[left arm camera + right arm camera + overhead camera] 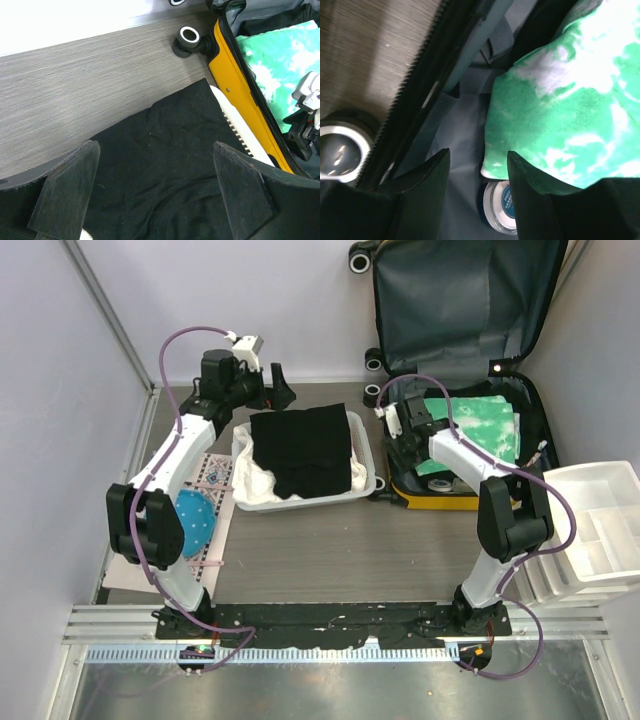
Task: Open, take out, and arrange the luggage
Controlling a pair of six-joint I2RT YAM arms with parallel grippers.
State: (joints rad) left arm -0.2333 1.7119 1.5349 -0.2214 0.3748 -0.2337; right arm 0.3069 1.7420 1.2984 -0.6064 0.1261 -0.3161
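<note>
1. Right gripper (477, 161): jaws partly open and empty, low inside the luggage (460, 300). A small round tin (501, 206) sits beneath; contact unclear.
2. Left gripper (156, 150): fully spread, hovering over black cloth (300, 445) in the white basket (372, 468).
3. Luggage at two o'clock, long axis nine-to-three, wheels toward nine, lid upright; green-white cloth (480, 425) inside.

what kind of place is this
Probably a robot lab work cell, not a home: two arms bolted to a rail at the table edge, plain panels around it, staged suitcase and basket.
</note>
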